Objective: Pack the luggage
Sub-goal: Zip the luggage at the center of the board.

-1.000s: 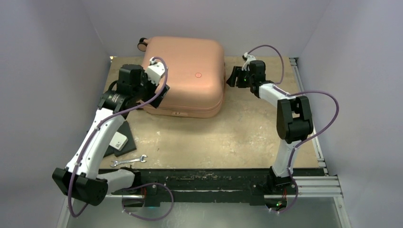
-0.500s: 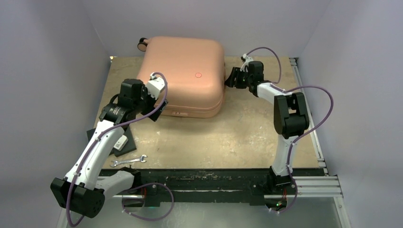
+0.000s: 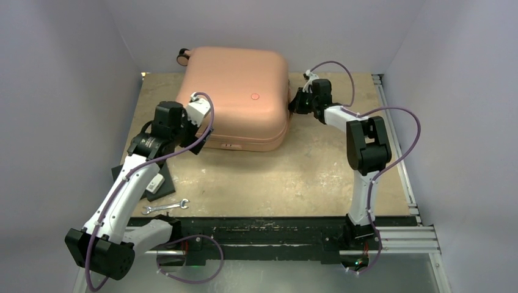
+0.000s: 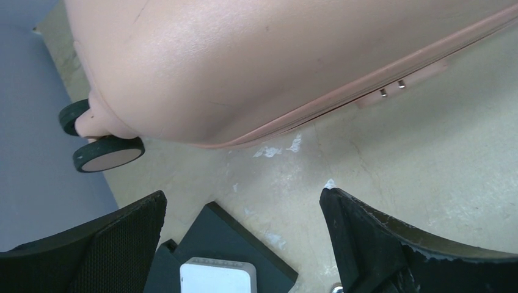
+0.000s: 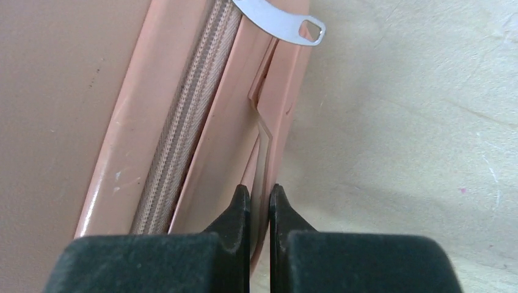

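Note:
The salmon-pink luggage [image 3: 235, 91] lies flat and closed at the back of the table. My right gripper [image 3: 294, 102] is at its right side, low by the zipper seam. In the right wrist view the gripper [image 5: 259, 189] is shut on the luggage's pink carry handle, beside the zipper [image 5: 183, 122]. My left gripper [image 3: 200, 135] hovers at the luggage's near left corner. In the left wrist view it [image 4: 242, 195] is wide open and holds nothing, with the luggage shell [image 4: 244, 61] ahead of it.
A flat black pad [image 3: 160, 186] with a white box [image 4: 217, 278] lies under the left arm. A silver wrench [image 3: 165, 207] rests near the table's front edge. The luggage wheels [image 4: 107, 152] point toward the left wall. Grey walls close in on both sides.
My right gripper moved left against the luggage's side and closed on the pink carry handle. The left arm drew back toward me and lower at first, then moved only a little.

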`<control>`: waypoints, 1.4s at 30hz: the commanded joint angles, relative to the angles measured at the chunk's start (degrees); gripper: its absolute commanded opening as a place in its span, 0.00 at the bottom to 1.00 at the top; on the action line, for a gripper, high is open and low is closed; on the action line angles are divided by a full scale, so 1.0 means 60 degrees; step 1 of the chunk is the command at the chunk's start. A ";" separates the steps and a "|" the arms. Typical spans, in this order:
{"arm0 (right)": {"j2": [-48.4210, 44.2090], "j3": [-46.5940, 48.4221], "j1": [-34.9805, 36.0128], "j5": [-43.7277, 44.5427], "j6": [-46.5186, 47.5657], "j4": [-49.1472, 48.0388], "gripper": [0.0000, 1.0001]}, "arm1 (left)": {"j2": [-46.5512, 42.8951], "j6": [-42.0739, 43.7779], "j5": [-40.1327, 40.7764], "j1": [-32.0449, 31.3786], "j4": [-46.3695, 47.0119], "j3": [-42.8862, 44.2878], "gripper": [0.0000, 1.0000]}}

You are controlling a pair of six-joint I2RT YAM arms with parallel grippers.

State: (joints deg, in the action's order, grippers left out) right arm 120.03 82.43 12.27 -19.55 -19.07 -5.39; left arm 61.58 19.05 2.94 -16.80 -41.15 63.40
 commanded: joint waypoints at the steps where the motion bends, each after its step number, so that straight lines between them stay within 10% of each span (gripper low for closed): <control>1: -0.0748 -0.1053 0.0006 0.0301 0.0874 0.0608 0.00 | -0.0016 -0.0113 0.1290 0.0090 0.0452 -0.0104 0.99; 21: -0.4563 -0.4533 0.1663 -0.1204 0.3699 0.2773 0.00 | 0.1240 -0.0640 0.3150 0.1479 0.1474 0.0444 0.99; 29: -0.5961 -0.3772 0.1061 -0.0957 0.4548 0.3717 0.48 | 0.1815 -0.0609 0.3030 0.1895 0.1750 0.0503 0.99; 42: -0.7305 -0.4200 -0.0240 0.0088 0.5249 0.0967 0.49 | 0.3667 -0.0444 0.2540 0.3061 0.2671 0.1787 0.99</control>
State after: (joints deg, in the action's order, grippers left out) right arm 78.72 60.51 10.13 -19.42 9.91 10.50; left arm 78.02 17.10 21.61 0.14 -31.40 68.25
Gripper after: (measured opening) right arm 0.503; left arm 0.993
